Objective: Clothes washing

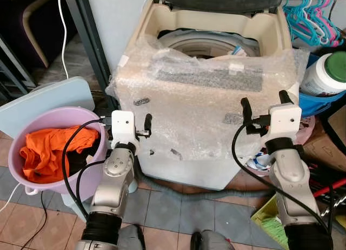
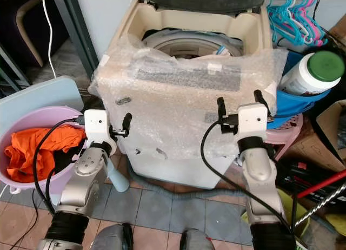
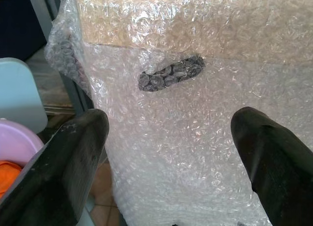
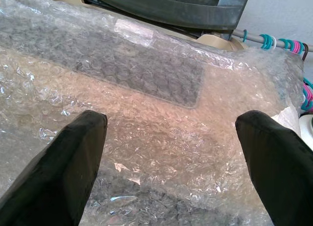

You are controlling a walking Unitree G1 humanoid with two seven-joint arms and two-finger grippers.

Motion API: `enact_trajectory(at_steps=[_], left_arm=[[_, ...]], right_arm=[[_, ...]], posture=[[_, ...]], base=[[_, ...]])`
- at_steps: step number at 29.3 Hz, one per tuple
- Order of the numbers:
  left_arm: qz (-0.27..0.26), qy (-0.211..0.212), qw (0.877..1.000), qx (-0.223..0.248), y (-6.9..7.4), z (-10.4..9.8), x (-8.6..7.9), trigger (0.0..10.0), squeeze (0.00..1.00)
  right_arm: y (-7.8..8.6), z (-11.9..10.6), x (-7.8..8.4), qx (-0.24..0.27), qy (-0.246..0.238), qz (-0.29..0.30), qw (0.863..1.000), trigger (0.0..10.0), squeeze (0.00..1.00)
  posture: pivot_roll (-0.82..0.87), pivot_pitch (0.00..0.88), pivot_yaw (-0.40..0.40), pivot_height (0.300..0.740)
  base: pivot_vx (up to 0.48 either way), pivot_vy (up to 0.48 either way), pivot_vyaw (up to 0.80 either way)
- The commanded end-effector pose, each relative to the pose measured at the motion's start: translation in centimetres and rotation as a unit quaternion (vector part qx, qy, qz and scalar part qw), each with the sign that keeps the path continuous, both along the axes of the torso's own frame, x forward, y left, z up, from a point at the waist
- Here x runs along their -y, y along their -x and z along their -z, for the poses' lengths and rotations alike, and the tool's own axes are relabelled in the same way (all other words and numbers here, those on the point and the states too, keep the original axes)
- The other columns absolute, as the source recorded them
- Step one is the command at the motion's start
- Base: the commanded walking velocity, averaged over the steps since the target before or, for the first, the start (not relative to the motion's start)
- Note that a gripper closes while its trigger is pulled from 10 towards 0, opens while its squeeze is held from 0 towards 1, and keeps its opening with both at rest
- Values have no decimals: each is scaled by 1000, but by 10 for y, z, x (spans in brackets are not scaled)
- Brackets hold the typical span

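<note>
A cream top-loading washing machine wrapped in bubble wrap stands right in front of me. Its lid is up and the drum opening shows. To the left, a lilac basin holds orange clothes and something dark. My left gripper is open at the washer's front left corner, beside the basin, with nothing between its fingers. My right gripper is open higher up, against the washer's front right, facing the wrapped control panel, and it is also empty.
Turquoise and pink hangers hang at the back right. A white jar with a green lid sits in a blue bin. A pale blue board leans behind the basin. A grey hose lies on the tiled floor.
</note>
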State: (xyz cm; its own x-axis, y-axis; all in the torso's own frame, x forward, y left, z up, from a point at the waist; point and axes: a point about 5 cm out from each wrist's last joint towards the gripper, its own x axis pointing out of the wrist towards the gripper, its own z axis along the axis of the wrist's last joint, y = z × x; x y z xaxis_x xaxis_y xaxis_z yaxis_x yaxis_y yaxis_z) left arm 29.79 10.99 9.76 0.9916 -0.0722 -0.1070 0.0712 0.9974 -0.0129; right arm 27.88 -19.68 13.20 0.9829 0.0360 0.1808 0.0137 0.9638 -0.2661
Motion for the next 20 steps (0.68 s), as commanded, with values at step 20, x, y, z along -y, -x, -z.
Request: enact_trajectory(at_steps=[20], left_arm=[[-4,-6,1000,-4,4,1,-5,10000,0]], right_arm=[[2,5,-20,-57,-34,-3,998,10000,1000]], posture=[[-74,107,44,740]], base=[[-235,0,0]])
